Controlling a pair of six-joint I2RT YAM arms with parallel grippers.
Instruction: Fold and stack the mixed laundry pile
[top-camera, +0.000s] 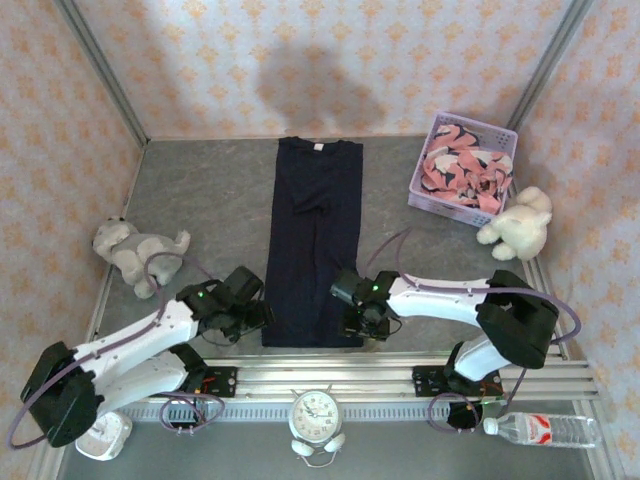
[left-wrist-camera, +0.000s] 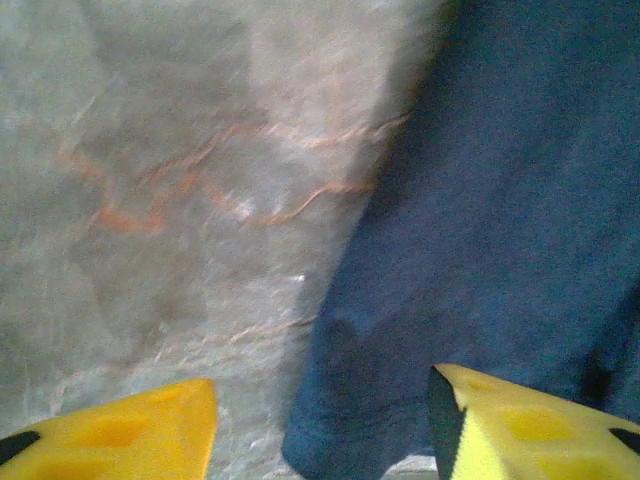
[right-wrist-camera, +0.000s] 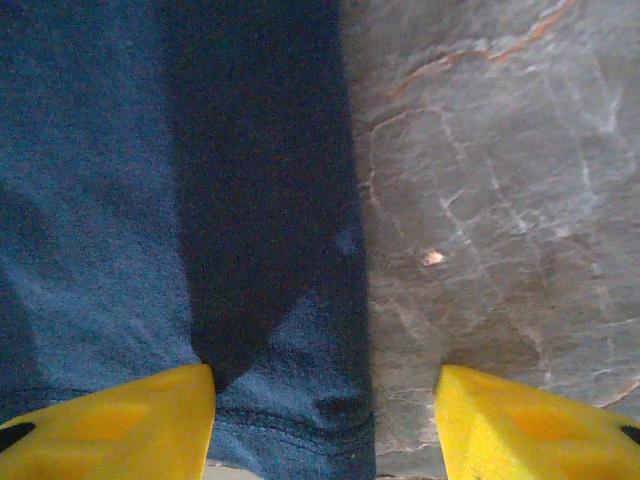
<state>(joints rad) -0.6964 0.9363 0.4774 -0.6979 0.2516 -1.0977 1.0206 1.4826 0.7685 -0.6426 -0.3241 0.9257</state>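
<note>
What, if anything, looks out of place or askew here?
Nothing spilled or damaged. The navy garment lies flat and straight; the pink printed garment is bunched in the lavender basket. A water bottle lies on its side beside the near rail.

Grey marbled table (top-camera: 210, 190) carried navy garment (top-camera: 315, 240) flat at centre; lavender basket (top-camera: 445, 208) at 2 o'clock, white plush (top-camera: 518, 225) at 3, grey plush (top-camera: 135, 250) at 9, alarm clock (top-camera: 317, 415) at 6.

Your left wrist view is smeared, so the dark navy cloth garment (left-wrist-camera: 500, 220) has no crisp edge there. From above, the left gripper (top-camera: 252, 318) and right gripper (top-camera: 362, 322) hide parts of its near side edges. The salmon-pink printed garment (top-camera: 462, 168) lies bunched in the lavender plastic basket (top-camera: 445, 208); you cannot tell its shape.
</note>
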